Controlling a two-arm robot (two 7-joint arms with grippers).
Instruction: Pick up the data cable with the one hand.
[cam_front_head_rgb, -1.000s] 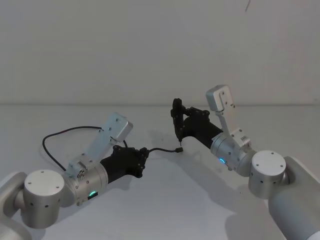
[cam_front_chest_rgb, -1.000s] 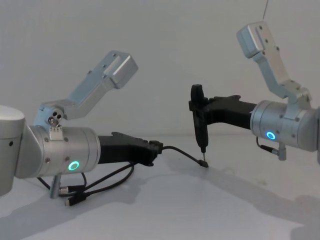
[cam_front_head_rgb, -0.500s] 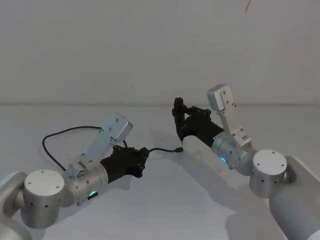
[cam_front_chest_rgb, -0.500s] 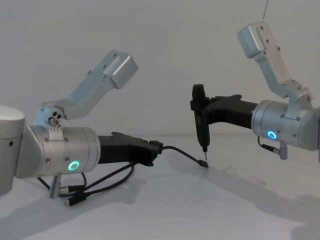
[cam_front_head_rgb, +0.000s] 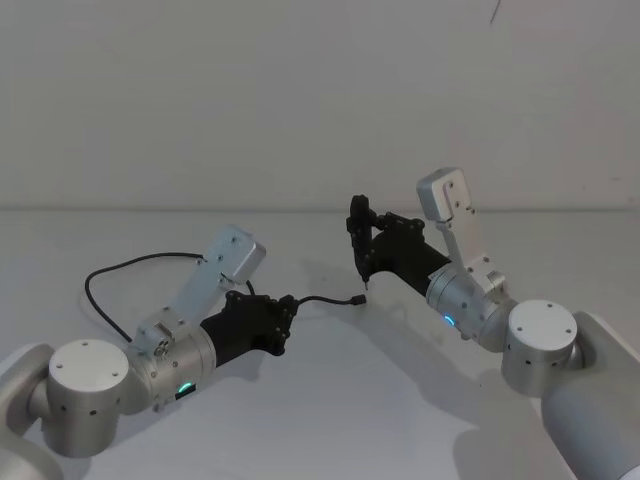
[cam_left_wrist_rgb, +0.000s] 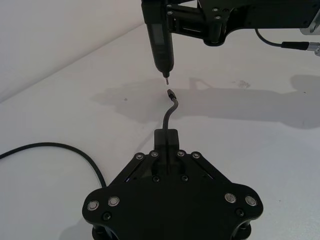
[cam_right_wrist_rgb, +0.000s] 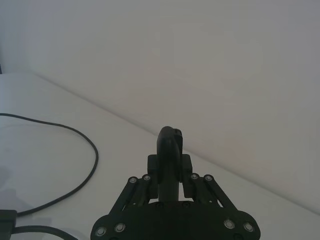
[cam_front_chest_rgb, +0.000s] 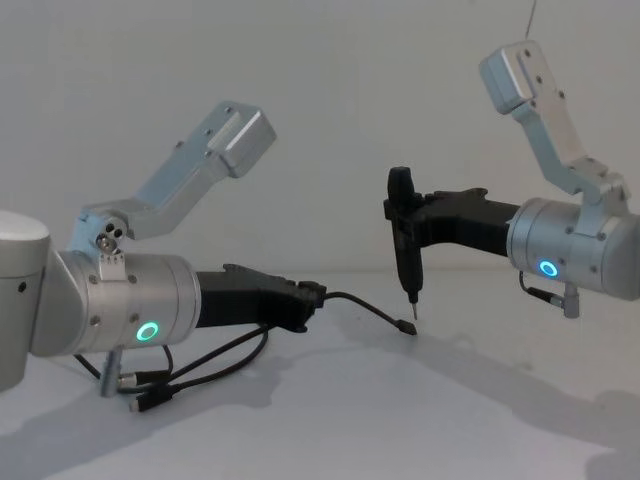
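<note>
I see my left gripper (cam_front_head_rgb: 283, 322) low over the white table (cam_front_head_rgb: 330, 420), and its fingers are closed on the data cable (cam_front_head_rgb: 120, 268) close to one end. From the fingers a short piece of the cable (cam_front_chest_rgb: 370, 304) goes forward, bends down a little, and finishes in a small plug (cam_front_chest_rgb: 404, 327) that hangs just above the table surface. In the left wrist view this same piece (cam_left_wrist_rgb: 168, 111) rises from between the closed fingers and curves toward the plug (cam_left_wrist_rgb: 170, 93).

Behind the left gripper the rest of the cable runs back along the table. In the head view it makes a wide curve on the robot's left side, beside the left arm. In the chest view some loops lie under the left arm, and the other plug (cam_front_chest_rgb: 141, 402) rests on the table there.

My right gripper (cam_front_head_rgb: 358, 232) is raised on the right side, and its fingers are clamped on a black pen-like tool (cam_front_chest_rgb: 404, 245). The tool stands almost upright with its thin tip pointing down. The tip (cam_left_wrist_rgb: 166, 77) is just above the free plug of the cable and very near to it, but a small gap is between them. In the right wrist view the rounded top of the tool (cam_right_wrist_rgb: 170, 145) stands between the fingers, and a part of the cable (cam_right_wrist_rgb: 75, 135) curves over the table beyond.
</note>
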